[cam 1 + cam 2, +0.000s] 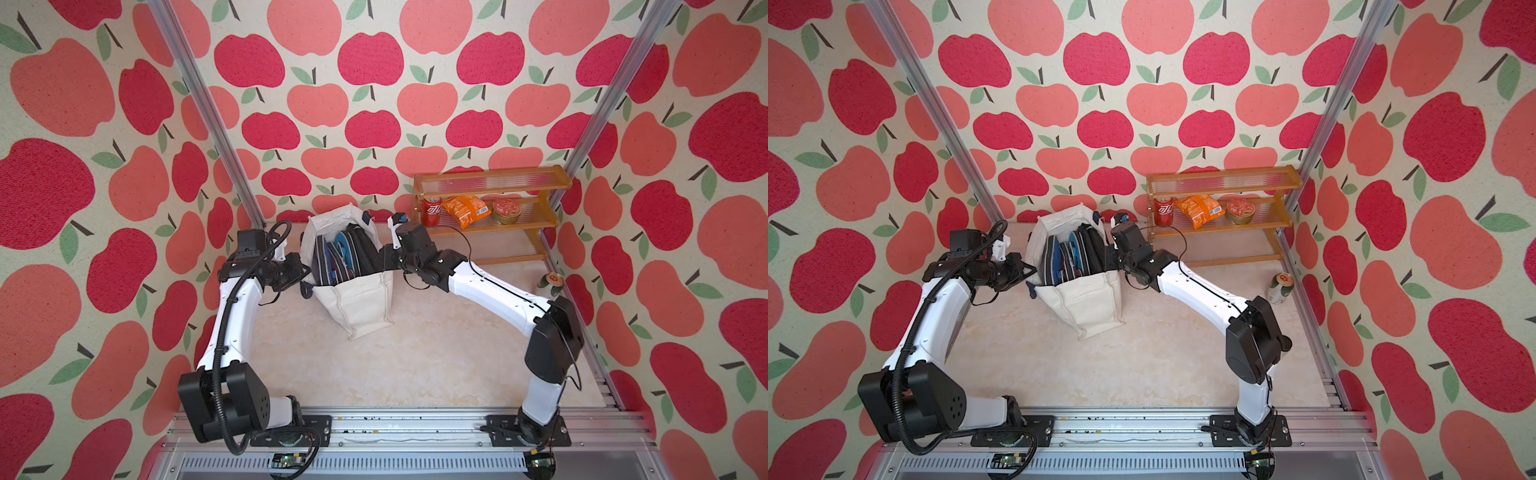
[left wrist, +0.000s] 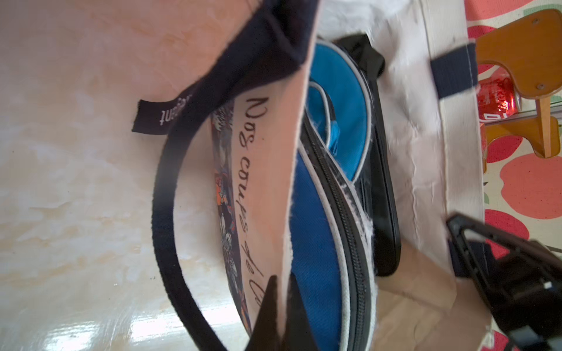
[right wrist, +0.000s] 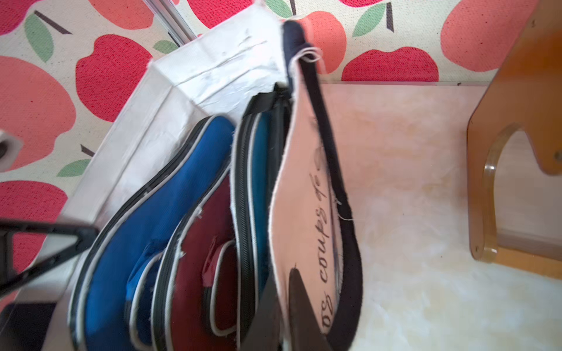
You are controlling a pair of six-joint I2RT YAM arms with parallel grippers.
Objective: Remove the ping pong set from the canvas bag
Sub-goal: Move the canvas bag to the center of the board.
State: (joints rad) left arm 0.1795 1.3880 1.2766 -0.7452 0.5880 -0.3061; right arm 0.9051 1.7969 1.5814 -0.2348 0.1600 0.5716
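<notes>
The left gripper (image 2: 281,291) is clamped on one side wall of the canvas bag (image 1: 357,303), the right gripper (image 3: 282,291) on the opposite wall; the ping pong set (image 1: 338,253) stands upright inside the bag, on the table (image 1: 415,357)

canvas bag (image 1: 357,303): 1; zip cases (image 3: 152,212): 3; cans (image 1: 431,211): 2; chips (image 1: 465,210): 1; shelf (image 1: 490,183): 1
</notes>
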